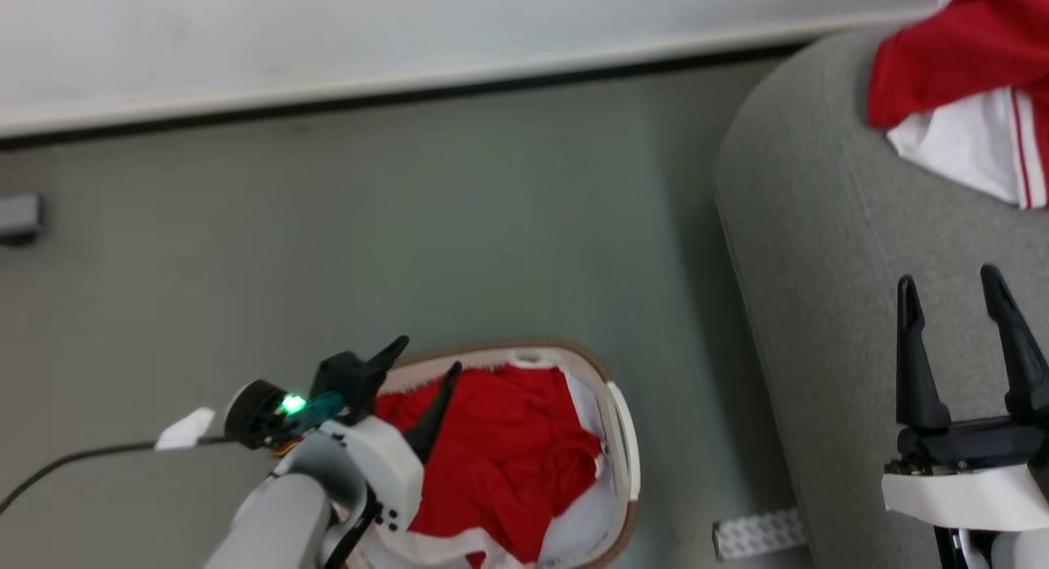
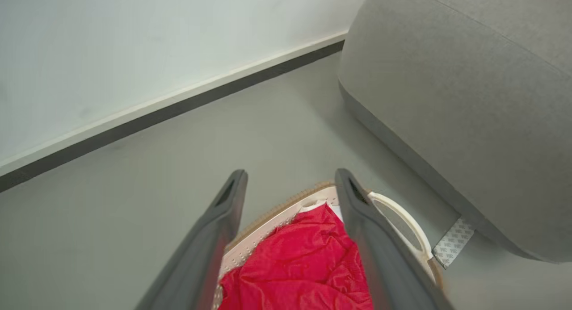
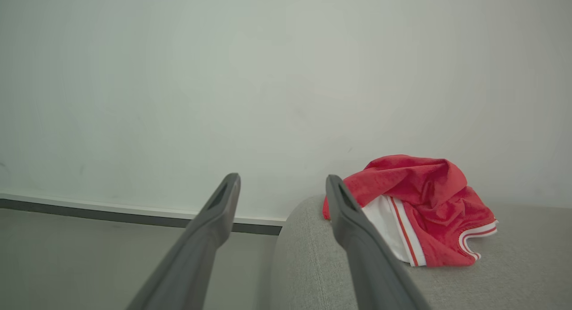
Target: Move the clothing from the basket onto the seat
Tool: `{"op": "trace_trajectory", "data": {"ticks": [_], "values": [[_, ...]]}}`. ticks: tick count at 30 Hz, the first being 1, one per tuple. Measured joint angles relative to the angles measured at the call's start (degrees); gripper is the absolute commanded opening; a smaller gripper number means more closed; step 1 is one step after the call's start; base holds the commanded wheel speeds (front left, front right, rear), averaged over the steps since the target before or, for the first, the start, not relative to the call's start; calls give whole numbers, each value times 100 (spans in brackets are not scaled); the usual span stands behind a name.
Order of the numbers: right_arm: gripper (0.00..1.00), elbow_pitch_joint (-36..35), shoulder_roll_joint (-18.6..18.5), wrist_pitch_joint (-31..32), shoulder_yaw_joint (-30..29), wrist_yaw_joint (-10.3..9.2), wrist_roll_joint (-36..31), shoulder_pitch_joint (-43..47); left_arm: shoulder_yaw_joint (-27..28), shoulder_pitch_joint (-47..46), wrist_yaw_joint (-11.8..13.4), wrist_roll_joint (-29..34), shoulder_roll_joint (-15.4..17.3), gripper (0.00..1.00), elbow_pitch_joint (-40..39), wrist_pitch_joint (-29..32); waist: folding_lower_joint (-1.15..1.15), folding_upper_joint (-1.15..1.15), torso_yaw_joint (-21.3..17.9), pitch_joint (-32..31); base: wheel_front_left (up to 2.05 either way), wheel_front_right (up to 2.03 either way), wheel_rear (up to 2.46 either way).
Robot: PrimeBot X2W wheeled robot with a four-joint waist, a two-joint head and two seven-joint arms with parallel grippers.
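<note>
While left end effector (image 1: pixel 426 357), right end effector (image 1: pixel 949 278) spread empty: basket (image 2: pixel 268 221) clothing (image 2: pixel 299 265), left wrist; seat (image 3: pixel 491 283) garment (image 3: pixel 424 203), right wrist.

Jaws apart: left arm (image 1: pixel 274 516), right arm (image 1: pixel 959 497)

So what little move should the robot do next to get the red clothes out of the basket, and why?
Probably lower the left pincer down into the basket. It hangs open above the red clothing crumpled inside, seemingly not touching it, so it must drop before closing on fabric. The right pincer is open over the seat, away from the basket.
</note>
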Motion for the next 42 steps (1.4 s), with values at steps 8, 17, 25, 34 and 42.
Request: {"op": "trace_trajectory", "data": {"ticks": [8, 17, 25, 34, 42], "values": [[100, -643, 0, 0, 171, 0, -118, -439, -832, -1069, -34, 155, -215, 100, 1573, 256, 0, 0, -321, 1407, 0, 0, 0], [100, -1268, 0, 0, 260, 0, -379, -489, -1223, -2033, -48, 192, -334, 100, 2881, 141, 0, 0, -508, 2601, 0, 0, 0], [100, -1629, 0, 0, 107, 0, -423, -79, -1407, -2560, 3, 321, -416, 100, 3756, -29, -1, 0, -516, 3230, 0, 0, 0], [100, -2263, 0, 138, 38, 0, -476, 513, -1495, -2907, 1, 282, -649, 100, 4250, -423, -2, 0, -273, 3407, 13, 13, 13], [100, -2533, 0, 259, -11, 0, -477, 748, -1602, -3035, -24, 175, -753, 100, 4446, -620, -2, 0, -88, 3465, 1, 1, 1]]}}
